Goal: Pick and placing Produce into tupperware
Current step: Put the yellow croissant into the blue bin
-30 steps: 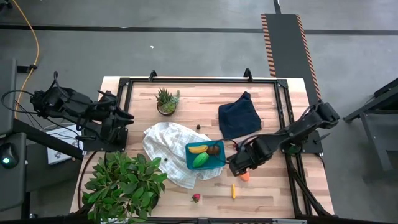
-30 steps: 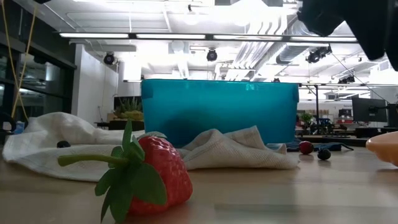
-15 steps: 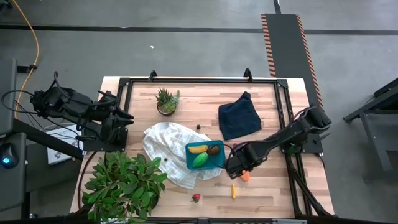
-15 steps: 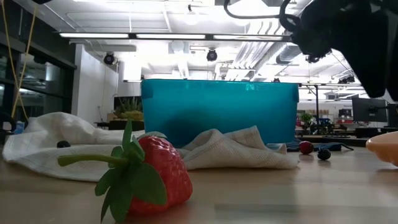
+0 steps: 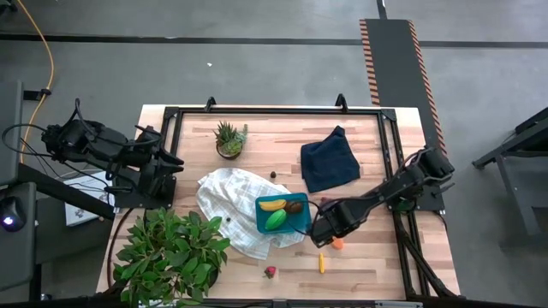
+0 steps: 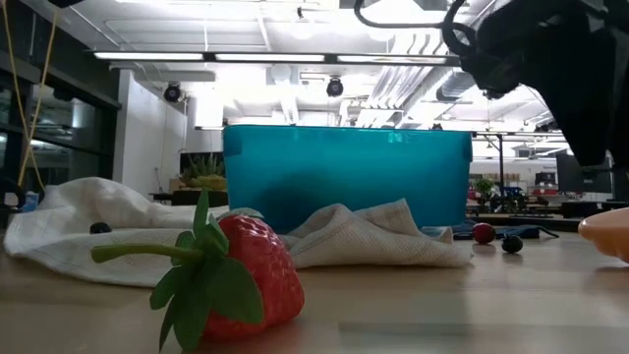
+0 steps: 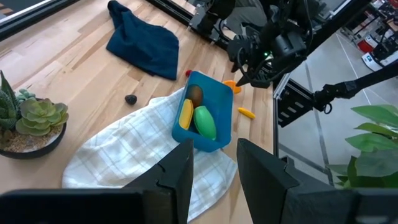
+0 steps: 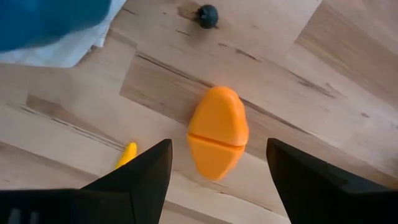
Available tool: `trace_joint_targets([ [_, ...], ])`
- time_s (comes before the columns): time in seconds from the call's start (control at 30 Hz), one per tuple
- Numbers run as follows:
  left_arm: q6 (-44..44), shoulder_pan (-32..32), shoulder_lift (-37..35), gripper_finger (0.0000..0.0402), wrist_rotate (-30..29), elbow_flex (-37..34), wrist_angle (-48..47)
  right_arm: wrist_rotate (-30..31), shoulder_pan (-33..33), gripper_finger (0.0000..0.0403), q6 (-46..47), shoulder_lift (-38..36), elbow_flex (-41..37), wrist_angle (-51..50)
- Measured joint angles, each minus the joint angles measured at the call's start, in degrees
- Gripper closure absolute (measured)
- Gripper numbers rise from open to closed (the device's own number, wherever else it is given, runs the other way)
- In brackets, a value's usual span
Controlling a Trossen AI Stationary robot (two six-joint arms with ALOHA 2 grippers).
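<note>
The teal tupperware (image 5: pixel 282 213) stands on a white checked cloth (image 5: pixel 227 201) and holds a yellow banana (image 5: pixel 273 204), a green fruit (image 5: pixel 276 220) and a brown round one (image 5: pixel 294 206). An orange wedge (image 8: pixel 217 132) lies on the bare wood to its right. My right gripper (image 8: pixel 217 149) hangs just above the wedge, pointing down and open, one finger on either side without touching. A tiny carrot (image 5: pixel 322 262) and a red strawberry (image 5: pixel 271 272) lie nearer the front edge. My left gripper (image 7: pixel 215 152) waits raised at the table's left edge, open.
A dark navy cloth (image 5: pixel 329 160) lies at the back right, a potted succulent (image 5: pixel 229 139) at the back and a big leafy plant (image 5: pixel 171 248) at the front left. Dark berries (image 5: pixel 273 175) (image 8: pixel 207 15) lie loose. A black rail frame (image 5: pixel 390 137) edges the table.
My right gripper has come down toward the orange wedge and shifted a little toward the tupperware. In the low view its dark arm has sunk farther into the picture. Nothing on the table has moved.
</note>
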Motion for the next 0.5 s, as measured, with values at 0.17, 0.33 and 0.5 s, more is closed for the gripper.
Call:
trace_joint_targets([
  [0.17, 0.0, 0.0, 0.0, 0.0291, 0.1, 0.0, 0.0, -0.6, 1.5, 0.0139, 2.2, 0.0, -1.9, 0.9],
  [0.33, 0.0, 0.0, 0.0, 0.0291, 0.6, 0.0, 0.0, -1.6, 2.7, 0.0109, 3.3, 0.0, -3.1, 2.2],
  [0.5, 0.0, 0.0, 0.0, 0.0291, 0.6, 0.0, 0.0, 0.0, 2.7, 0.01, 3.3, 0.0, -3.1, 3.9],
])
